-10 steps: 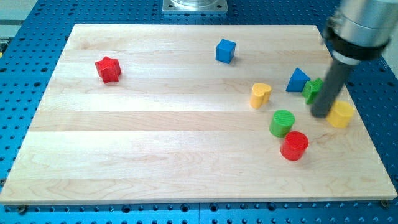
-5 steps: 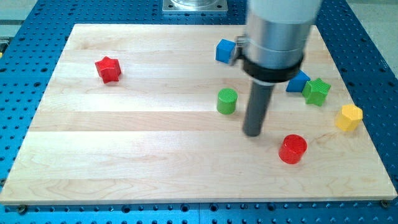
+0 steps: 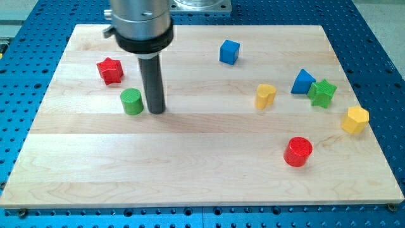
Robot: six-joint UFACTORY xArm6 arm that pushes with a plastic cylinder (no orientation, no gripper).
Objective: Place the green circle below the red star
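The green circle [image 3: 132, 101] stands on the wooden board at the view's left, below and slightly right of the red star [image 3: 110, 70]. A gap of bare board lies between the two. My tip [image 3: 156, 111] rests on the board just right of the green circle, touching or nearly touching its right side. The rod rises from there to the large metal arm body at the view's top.
A blue cube [image 3: 230, 51] sits at top centre. A yellow heart [image 3: 265, 95], blue triangle [image 3: 303, 81], green star [image 3: 322, 92] and yellow hexagon [image 3: 354, 119] lie at the right. A red cylinder [image 3: 298, 151] sits at lower right. The board's [image 3: 76, 183] edges border a blue perforated table.
My tip has swept from the view's right to the left, pushing the green circle leftward across the board to below the red star. The other blocks have moved only slightly or not at all.
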